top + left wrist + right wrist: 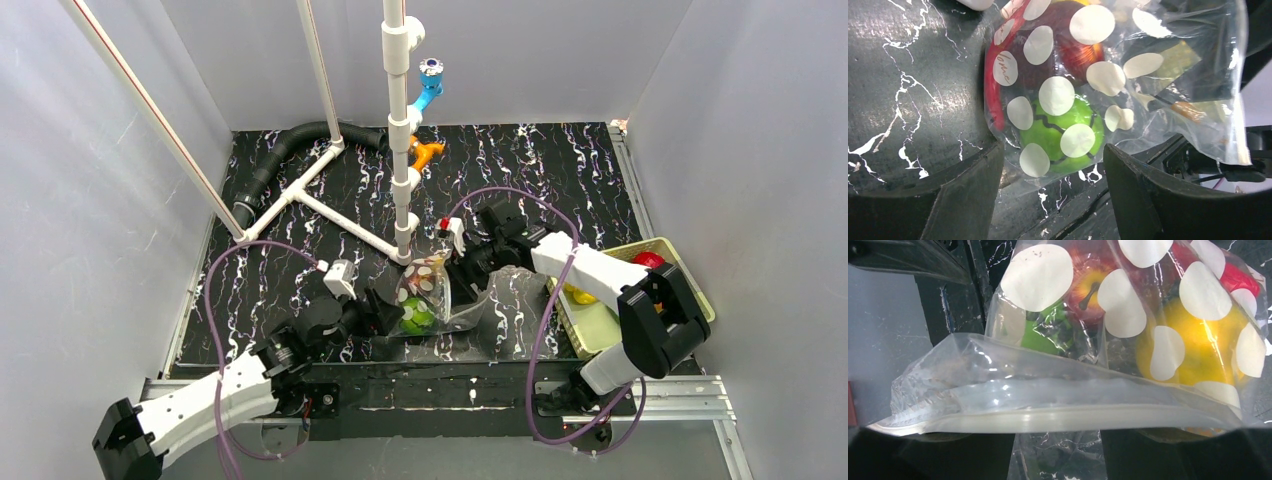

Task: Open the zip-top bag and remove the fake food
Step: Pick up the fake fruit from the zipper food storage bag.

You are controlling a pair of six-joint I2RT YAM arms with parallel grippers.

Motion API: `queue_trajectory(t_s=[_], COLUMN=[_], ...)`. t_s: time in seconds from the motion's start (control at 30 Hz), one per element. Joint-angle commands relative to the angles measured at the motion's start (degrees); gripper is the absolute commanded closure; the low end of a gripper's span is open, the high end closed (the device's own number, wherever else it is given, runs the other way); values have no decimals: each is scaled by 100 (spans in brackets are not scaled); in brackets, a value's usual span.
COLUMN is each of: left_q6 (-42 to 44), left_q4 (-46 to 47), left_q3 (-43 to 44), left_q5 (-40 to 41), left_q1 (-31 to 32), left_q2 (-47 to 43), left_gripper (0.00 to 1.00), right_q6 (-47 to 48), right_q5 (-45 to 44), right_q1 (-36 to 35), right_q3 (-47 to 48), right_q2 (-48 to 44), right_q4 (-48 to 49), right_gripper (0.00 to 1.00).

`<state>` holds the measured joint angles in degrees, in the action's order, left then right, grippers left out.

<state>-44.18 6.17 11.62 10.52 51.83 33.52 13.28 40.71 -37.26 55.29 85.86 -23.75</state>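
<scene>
Zip-top bag (432,292) w/ fake food (1048,132) is laid along 8–2 o'clock, zip end at 2. Left gripper (392,312) is spread around its bottom, right gripper (468,272) is spread behind zip rim; no clamping is seen.

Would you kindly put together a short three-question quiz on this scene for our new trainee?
1. True or false: the zip-top bag lies inside the mesh basket.
2. Multiple choice: in the left wrist view, the left gripper has a finger on either side of the bag's end. What colour is the fake food piece between those fingers? A) green B) blue C) black
3. Fill in the blank: the basket holds a red piece and a ______ piece.

Key: 1 false, it lies on the table between the two grippers; 2 A; 3 yellow.
</scene>
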Motion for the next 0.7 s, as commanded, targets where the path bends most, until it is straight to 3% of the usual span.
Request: queue_trajectory(t_s=[0.0, 0.13, 0.27, 0.4, 0.5, 0.67], left_q6=[38, 23, -3, 79, 180, 227], left_q4=[-669, -1275, -1626, -1548, -1399, -1107], left_q3=[-97, -71, 29, 148, 251, 325], left_q5=[49, 111, 169, 73, -65, -319], left_q1=[-49, -46, -45, -48, -48, -49], left_q2=[-678, -950, -808, -391, 43, 605], left_gripper=[30, 32, 41, 48, 59, 62], right_q6=[50, 67, 91, 88, 83, 87], right_q5=[11, -16, -10, 42, 90, 143], right_q1=[-112, -145, -168, -168, -188, -228], right_q3=[37, 7, -6, -27, -43, -29], right_q2=[66, 117, 150, 156, 204, 248], right_q4=[194, 245, 255, 281, 290, 283], right_gripper=[35, 35, 35, 34, 34, 33])
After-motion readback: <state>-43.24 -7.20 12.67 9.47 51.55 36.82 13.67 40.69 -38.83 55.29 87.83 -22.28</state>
